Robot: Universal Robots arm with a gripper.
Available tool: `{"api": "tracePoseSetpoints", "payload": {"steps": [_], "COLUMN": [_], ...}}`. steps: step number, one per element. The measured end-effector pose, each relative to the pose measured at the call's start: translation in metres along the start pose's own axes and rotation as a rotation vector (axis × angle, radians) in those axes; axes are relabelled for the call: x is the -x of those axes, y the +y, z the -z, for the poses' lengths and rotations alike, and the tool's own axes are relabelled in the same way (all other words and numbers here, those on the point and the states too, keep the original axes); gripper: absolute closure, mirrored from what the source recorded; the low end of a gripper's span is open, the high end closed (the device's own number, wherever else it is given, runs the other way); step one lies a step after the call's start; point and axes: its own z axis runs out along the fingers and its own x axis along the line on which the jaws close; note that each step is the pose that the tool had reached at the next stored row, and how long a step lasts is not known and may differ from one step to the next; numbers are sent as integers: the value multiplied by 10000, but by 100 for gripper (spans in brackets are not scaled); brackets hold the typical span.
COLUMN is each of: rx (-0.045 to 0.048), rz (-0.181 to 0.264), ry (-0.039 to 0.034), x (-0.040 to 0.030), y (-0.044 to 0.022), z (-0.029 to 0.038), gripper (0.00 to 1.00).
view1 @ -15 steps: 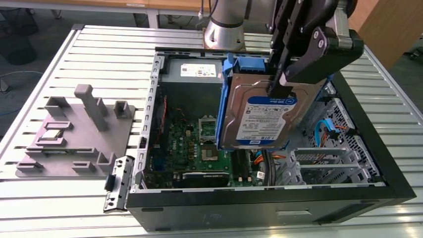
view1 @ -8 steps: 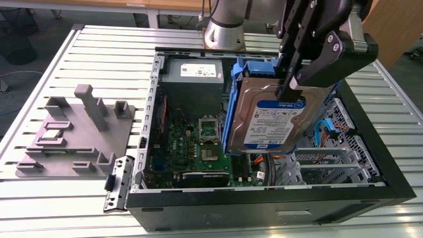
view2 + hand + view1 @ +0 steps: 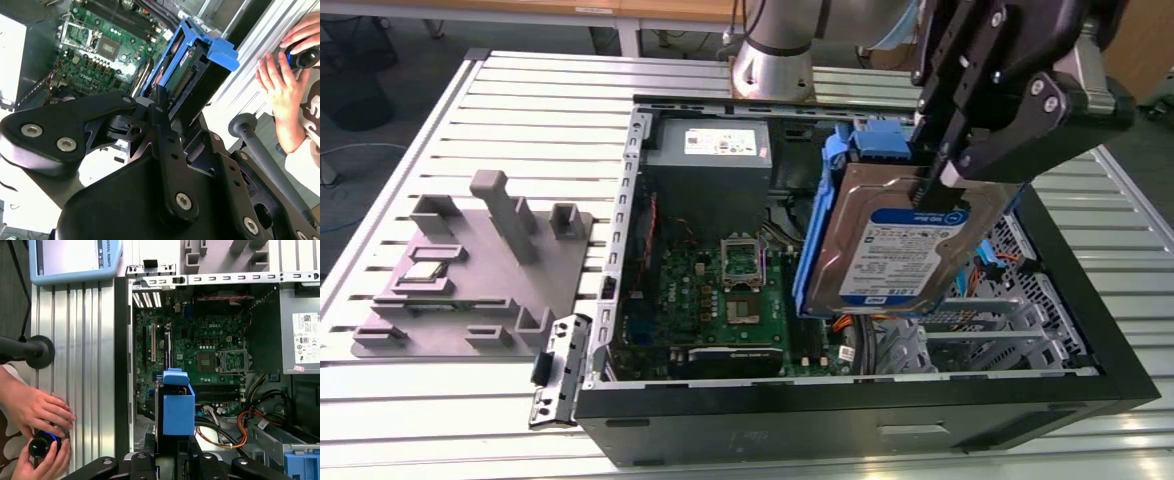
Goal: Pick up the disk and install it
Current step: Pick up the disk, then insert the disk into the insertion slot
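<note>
We see the silver-metal disk (image 3: pixel 894 235) with a white and blue label (image 3: pixel 917 258) and blue rails (image 3: pixel 817 225). Inside the black case (image 3: pixel 854 425) sits a green motherboard (image 3: pixel 720 290) — behind it a grey power supply (image 3: pixel 710 160) with a white sticker (image 3: pixel 724 143). Around the case, the tabletop (image 3: pixel 520 110) is pale and ribbed.

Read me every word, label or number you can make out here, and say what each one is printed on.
Label on the disk, held by the gripper: print too small to read.
Sticker on the power supply: fine print and symbols, too small to read.
Motherboard: a white maker's mark, a brand name, left unquoted.
Tablet rim: dark maker's lettering, also left unquoted.
</note>
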Motion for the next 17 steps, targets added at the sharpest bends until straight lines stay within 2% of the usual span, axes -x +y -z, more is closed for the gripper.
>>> {"api": "tracePoseSetpoints", "payload": {"steps": [4, 17], "rx": [-1, -2], "rz": [-1, -2], "ry": [37, 66], "x": [5, 22], "y": [-122, -574], "z": [-2, -7], "gripper": [65, 65]}}
